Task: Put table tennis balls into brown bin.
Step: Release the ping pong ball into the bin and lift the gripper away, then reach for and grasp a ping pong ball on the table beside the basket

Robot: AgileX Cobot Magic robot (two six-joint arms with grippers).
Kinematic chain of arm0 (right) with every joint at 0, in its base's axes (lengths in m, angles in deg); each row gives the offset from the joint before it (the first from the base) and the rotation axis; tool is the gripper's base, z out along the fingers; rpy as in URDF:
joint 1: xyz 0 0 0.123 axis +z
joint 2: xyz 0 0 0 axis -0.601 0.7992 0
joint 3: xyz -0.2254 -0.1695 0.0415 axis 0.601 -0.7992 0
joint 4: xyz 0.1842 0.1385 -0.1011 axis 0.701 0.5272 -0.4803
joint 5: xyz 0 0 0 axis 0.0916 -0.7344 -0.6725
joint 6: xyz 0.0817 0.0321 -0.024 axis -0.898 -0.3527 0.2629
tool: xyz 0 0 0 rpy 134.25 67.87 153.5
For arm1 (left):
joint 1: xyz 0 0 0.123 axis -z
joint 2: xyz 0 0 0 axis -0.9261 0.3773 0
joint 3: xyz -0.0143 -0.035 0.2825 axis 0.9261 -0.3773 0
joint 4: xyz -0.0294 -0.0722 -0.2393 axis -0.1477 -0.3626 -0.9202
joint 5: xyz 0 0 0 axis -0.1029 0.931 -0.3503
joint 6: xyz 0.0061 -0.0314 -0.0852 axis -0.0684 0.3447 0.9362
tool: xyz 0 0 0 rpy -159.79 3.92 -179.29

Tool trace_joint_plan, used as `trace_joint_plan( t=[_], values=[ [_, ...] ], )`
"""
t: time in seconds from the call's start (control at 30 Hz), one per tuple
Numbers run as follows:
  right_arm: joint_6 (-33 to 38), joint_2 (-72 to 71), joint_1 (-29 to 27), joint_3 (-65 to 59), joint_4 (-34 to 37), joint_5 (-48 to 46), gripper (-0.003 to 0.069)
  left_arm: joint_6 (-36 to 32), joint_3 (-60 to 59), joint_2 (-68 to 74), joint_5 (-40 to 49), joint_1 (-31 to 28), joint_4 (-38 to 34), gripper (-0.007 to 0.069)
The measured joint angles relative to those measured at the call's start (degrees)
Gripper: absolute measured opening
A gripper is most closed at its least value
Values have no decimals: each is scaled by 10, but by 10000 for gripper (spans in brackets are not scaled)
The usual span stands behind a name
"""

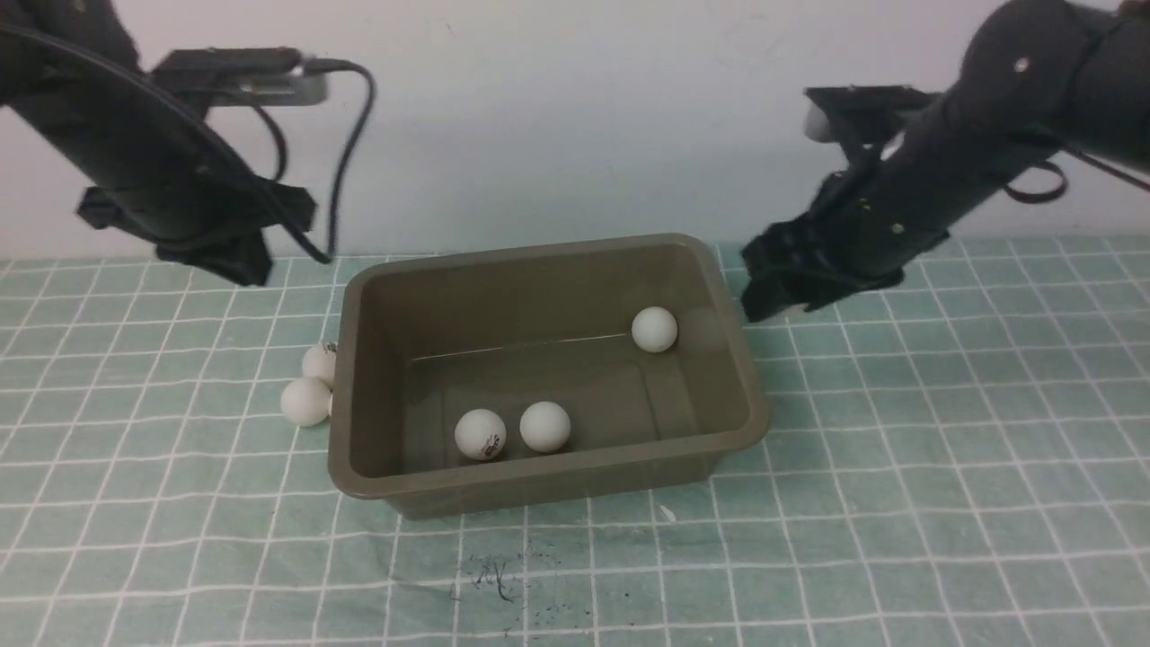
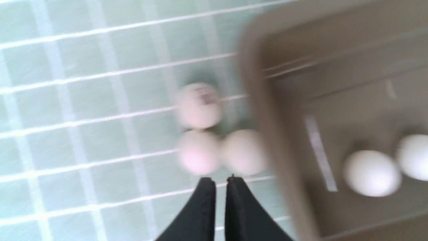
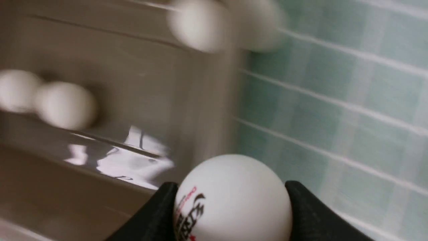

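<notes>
The brown bin (image 1: 539, 256) stands mid-table on the checked cloth. Three table tennis balls lie inside it: one at the back right (image 1: 654, 329) and two near the front wall (image 1: 480, 434) (image 1: 544, 426). Outside its left wall, the left wrist view shows three balls clustered together (image 2: 199, 105) (image 2: 198, 151) (image 2: 244, 152). My left gripper (image 2: 220, 180) is shut and empty, raised above the cloth left of the bin (image 1: 235, 261). My right gripper (image 3: 232, 184) is shut on a logo-printed ball (image 3: 234, 207), hovering just outside the bin's right rear corner (image 1: 774, 292).
A pale green cloth with a white grid (image 1: 943, 467) covers the table, and a white wall stands close behind the bin. A dark scribble (image 1: 490, 575) marks the cloth in front. A cable (image 1: 346, 153) loops down from the left wrist camera.
</notes>
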Motion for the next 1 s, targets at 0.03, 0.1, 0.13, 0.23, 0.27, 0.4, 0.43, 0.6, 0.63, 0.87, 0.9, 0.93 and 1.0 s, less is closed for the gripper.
trace_joint_plan(
  t=[0.03,0.1,0.13,0.23,0.27,0.4,0.43,0.6,0.63,0.87,0.9,0.93,1.0],
  values=[
    [1,3,15,5,3,7,360,0,-5,1,4,-15,0,5],
    [2,19,52,9,6,35,360,-12,-22,16,13,-39,-10,17],
    [2,25,61,9,6,41,368,-20,-24,26,16,-41,-17,36],
    [2,36,76,10,1,45,440,-37,-26,54,16,-42,-42,111],
    [1,38,78,11,-4,41,497,-48,-26,67,15,-42,-58,169],
    [1,36,79,32,-40,-1,640,-63,-26,109,-6,-42,-88,351],
    [1,30,77,40,-61,-20,664,-67,-26,122,-14,-42,-93,413],
    [-10,-14,62,61,-121,-64,680,-71,-26,165,-50,-42,-90,518],
    [-13,-29,55,62,-131,-66,671,-71,-26,171,-57,-42,-89,497],
    [-24,-76,-13,65,-146,-87,545,-64,6,166,0,-42,-50,346],
    [-32,-74,-31,63,-146,-86,518,-57,19,152,19,-42,-40,346],
    [-41,-70,-47,61,-144,-83,499,-55,30,138,32,-41,-37,346],
    [-55,-58,-71,58,-138,-74,461,-54,46,110,46,-37,-37,346]
  ],
)
